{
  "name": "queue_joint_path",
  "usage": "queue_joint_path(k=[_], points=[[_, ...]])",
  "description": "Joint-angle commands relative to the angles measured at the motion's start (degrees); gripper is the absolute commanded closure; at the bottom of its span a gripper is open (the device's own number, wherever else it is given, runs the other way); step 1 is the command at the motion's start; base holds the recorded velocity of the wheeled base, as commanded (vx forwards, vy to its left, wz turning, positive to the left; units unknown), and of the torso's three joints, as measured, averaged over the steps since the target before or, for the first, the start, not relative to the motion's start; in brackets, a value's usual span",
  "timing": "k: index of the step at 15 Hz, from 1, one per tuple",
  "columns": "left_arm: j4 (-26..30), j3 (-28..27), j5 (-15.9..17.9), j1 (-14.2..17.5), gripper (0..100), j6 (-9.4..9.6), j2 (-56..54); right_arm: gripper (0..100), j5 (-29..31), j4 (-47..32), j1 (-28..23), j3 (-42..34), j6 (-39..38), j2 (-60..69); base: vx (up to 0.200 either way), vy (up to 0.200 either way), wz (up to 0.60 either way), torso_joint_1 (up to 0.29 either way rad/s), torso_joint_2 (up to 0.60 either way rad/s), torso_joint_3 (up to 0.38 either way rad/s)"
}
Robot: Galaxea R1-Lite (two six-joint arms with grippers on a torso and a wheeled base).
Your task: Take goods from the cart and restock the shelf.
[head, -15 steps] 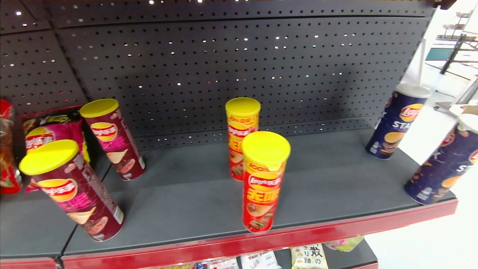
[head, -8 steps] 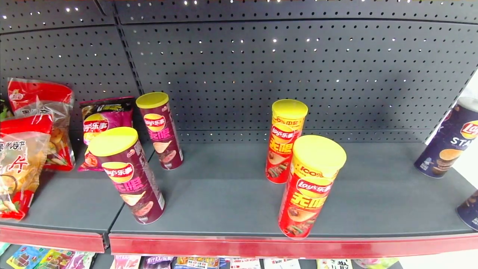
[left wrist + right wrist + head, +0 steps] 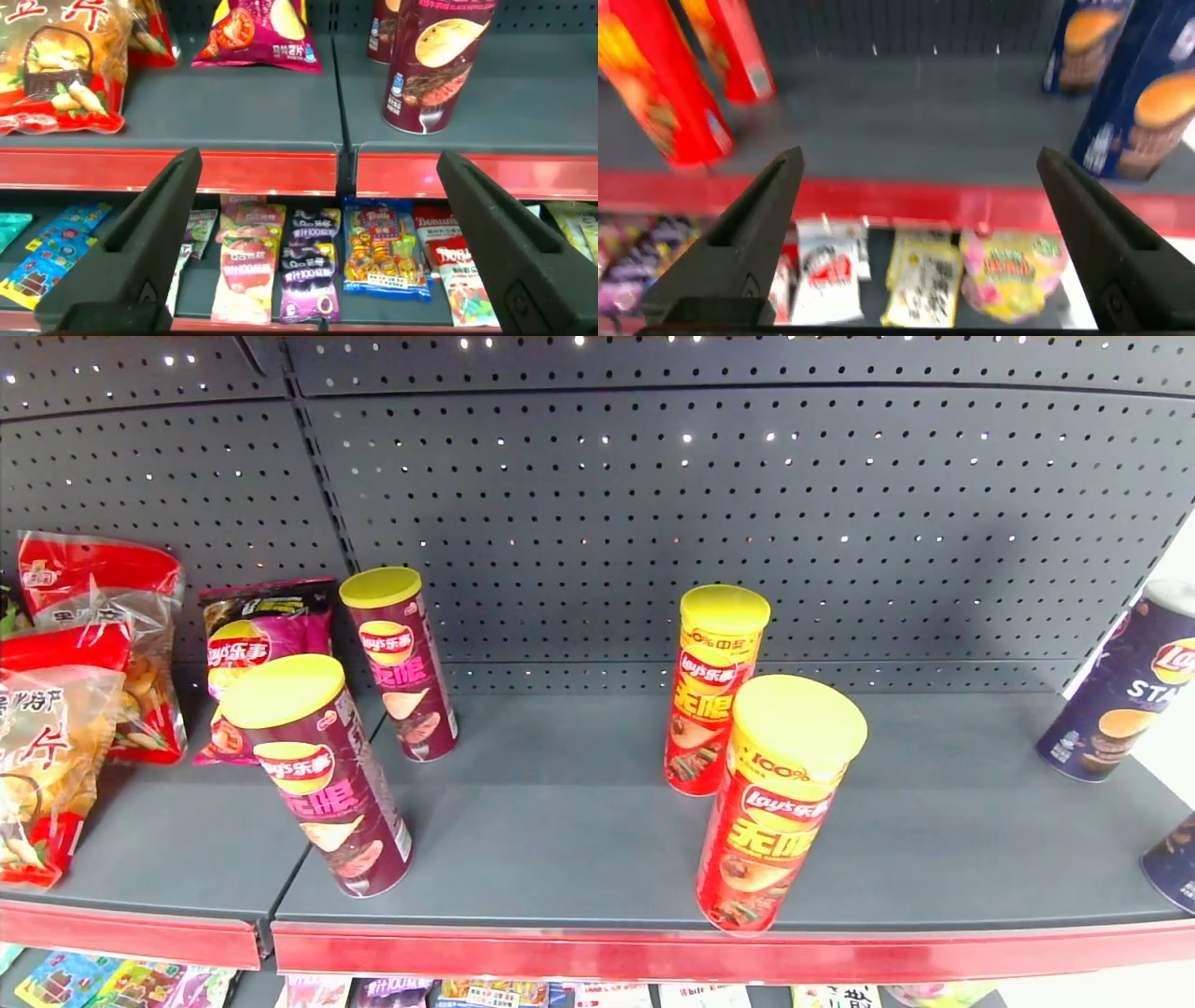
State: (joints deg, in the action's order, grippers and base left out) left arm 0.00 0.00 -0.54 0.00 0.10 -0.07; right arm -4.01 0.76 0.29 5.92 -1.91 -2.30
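Observation:
On the grey shelf (image 3: 579,821) stand two maroon chip cans (image 3: 317,775) (image 3: 400,663) with yellow lids, two red chip cans (image 3: 775,803) (image 3: 709,689) with yellow lids, and two dark blue cans (image 3: 1120,691) (image 3: 1172,863) at the right end. My left gripper (image 3: 318,233) is open, below the shelf's red front lip (image 3: 252,170), with a maroon can (image 3: 430,65) above it. My right gripper (image 3: 920,233) is open too, in front of the red lip (image 3: 906,201), between a red can (image 3: 663,84) and the blue cans (image 3: 1139,93).
Snack bags (image 3: 65,691) and a purple chip bag (image 3: 252,644) fill the shelf's left section. A lower shelf holds several small candy packets (image 3: 308,271) (image 3: 924,280). The perforated back panel (image 3: 653,523) closes the rear. Bare shelf lies between the maroon and red cans.
The whole head view shifted between one second and half a second ago, so the cans sit further right in the picture and the left snack bags came into view. Nothing has changed since then.

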Motion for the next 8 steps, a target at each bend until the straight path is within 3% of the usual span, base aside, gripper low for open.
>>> queue_joint_path(k=[1, 5, 8], points=[[0.0, 0.0, 0.0, 0.0, 0, -0.01, 0.1, 0, -0.6, 0.0, 0.9, 27.2, -6.5, -29.7, 0.000, 0.000, 0.00, 0.000, 0.00, 0.000], [0.0, 0.0, 0.0, 0.0, 0, -0.01, 0.1, 0, 2.1, 0.0, 1.3, 27.1, -2.7, -46.1, 0.000, 0.000, 0.00, 0.000, 0.00, 0.000], [0.0, 0.0, 0.0, 0.0, 0, -0.01, 0.1, 0, 9.2, 0.4, 8.8, 26.3, 0.4, -55.4, 0.000, 0.000, 0.00, 0.000, 0.00, 0.000]])
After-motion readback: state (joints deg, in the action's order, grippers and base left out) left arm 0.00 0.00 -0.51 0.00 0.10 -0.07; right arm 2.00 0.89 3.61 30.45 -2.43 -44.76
